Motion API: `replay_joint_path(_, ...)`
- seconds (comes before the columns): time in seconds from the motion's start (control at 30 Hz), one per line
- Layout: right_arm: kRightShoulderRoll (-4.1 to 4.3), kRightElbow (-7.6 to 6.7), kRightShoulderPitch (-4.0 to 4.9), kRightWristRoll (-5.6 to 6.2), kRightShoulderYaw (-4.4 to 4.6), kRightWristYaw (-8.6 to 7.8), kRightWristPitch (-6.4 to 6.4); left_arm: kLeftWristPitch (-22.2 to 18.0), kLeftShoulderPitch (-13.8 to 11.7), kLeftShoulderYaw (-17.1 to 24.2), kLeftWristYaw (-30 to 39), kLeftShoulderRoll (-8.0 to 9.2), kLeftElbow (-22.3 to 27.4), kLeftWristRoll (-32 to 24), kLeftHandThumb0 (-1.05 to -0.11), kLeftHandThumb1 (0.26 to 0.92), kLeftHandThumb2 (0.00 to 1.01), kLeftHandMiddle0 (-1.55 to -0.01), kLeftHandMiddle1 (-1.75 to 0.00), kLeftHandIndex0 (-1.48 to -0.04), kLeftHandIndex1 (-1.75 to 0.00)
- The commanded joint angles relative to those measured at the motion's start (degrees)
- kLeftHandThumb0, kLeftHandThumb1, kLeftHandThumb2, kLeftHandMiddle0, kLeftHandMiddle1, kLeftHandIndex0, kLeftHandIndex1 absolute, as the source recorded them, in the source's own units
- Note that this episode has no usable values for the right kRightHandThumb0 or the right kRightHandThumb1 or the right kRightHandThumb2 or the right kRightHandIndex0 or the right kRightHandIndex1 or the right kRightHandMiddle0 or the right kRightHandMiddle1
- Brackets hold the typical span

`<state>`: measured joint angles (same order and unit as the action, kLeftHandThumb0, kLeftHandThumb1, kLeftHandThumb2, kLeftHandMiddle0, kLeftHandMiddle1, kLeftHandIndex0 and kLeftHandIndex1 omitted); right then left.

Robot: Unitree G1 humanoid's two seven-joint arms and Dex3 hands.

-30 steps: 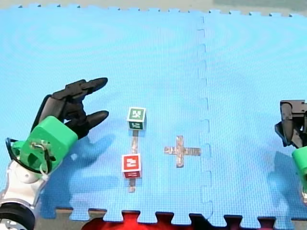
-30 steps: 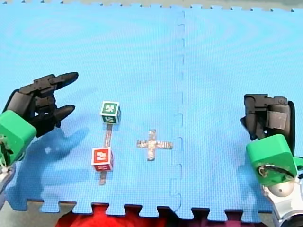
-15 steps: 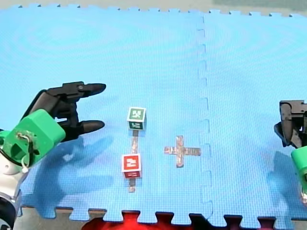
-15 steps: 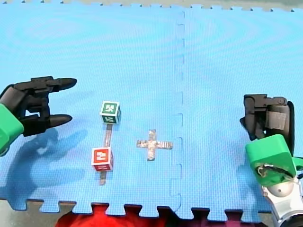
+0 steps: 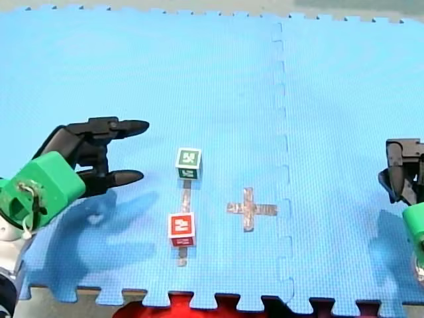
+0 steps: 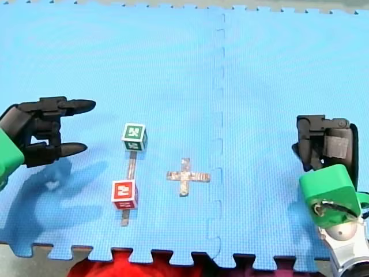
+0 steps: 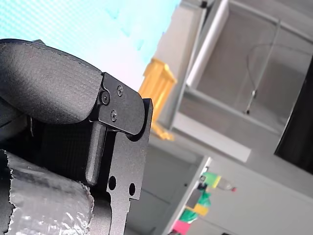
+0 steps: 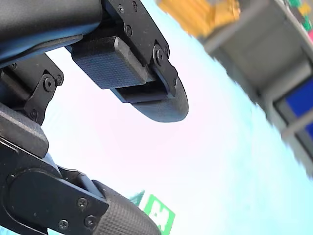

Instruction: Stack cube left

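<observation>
My left hand (image 5: 93, 156) hangs released, holding nothing. Just to its right stands the green cube (image 5: 188, 163), with the red cube (image 5: 181, 229) nearer me. Both are probably light and rigid; I'd pinch opposite side faces. Well beyond them, my right hand (image 6: 320, 144) is clenched, empty.

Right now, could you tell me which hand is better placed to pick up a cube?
Left. The open left hand is close to the green cube and red cube; the shut right hand is far off, past the tape cross, at the right of the mat.
</observation>
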<state>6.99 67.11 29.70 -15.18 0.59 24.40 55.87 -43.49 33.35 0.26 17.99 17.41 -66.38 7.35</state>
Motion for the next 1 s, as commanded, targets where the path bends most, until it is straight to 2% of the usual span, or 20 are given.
replay_joint_path(0.0, 0.25, -0.24, -0.07, 0.29, -0.24, 0.02, 0.30, 1.12, -1.04, -0.96, 2.17, 0.86, 1.41, 0.13, -0.646, 0.653, 0.00, -0.83, -1.75, -0.80, -0.01)
replay_joint_path(0.1, 0.28, -0.32, 0.03, 0.44, -0.34, -0.13, 0.39, 4.02, -1.73, -2.07, 8.16, 1.66, 3.26, -0.55, -0.638, 0.652, 0.00, -0.83, -1.75, -0.80, -0.01)
replay_joint_path(0.17, 0.23, -0.36, 0.10, 0.67, -0.45, -0.44, 0.51, 5.39, -2.07, -2.74, 9.67, 1.78, 3.99, -0.24, -0.633, 0.653, 0.00, -0.84, -1.75, -0.82, -0.02)
replay_joint_path(0.4, -0.16, -0.82, 0.09, 1.89, -0.98, -2.18, 0.56, 7.00, -5.28, -5.05, 7.17, 0.73, 7.80, 1.83, -0.599, 0.654, 0.00, -0.86, -1.75, -0.83, -0.02)
replay_joint_path(0.6, -0.37, -1.37, 0.07, 2.14, -1.21, -2.73, 0.36, 8.33, -6.07, -5.81, 7.59, 0.80, 9.73, 1.80, -0.595, 0.659, 0.00, -0.86, -1.75, -0.82, -0.01)
replay_joint_path(0.7, -0.52, -1.66, 0.05, 2.60, -1.38, -3.51, 0.54, 8.83, -6.64, -6.23, 6.98, 0.55, 10.84, 2.04, -0.590, 0.661, 0.00, -0.87, -1.75, -0.82, -0.01)
replay_joint_path(0.8, -0.59, -1.93, -0.03, 2.86, -1.51, -4.08, 0.54, 9.04, -7.63, -7.03, 3.74, -0.52, 11.43, 3.41, -0.585, 0.662, 0.00, -0.87, -1.75, -0.82, 0.00)
replay_joint_path(0.87, -0.61, -2.19, -0.11, 2.84, -1.54, -4.18, 0.49, 9.60, -8.57, -7.80, -2.42, -2.64, 10.91, 5.58, -0.582, 0.664, 0.00, -0.86, -1.75, -0.81, 0.00)
replay_joint_path(0.9, -0.61, -2.27, -0.13, 2.81, -1.55, -4.19, 0.47, 10.00, -8.78, -8.16, -5.34, -3.62, 10.33, 6.58, -0.511, 0.672, 0.01, -0.85, -1.75, -0.81, 0.00)
replay_joint_path(0.97, -0.60, -2.33, -0.14, 2.75, -1.58, -4.17, 0.47, 10.39, -9.34, -8.66, -9.01, -4.99, 9.70, 7.71, -0.449, 0.679, 0.01, -0.84, -1.75, -0.81, 0.00)
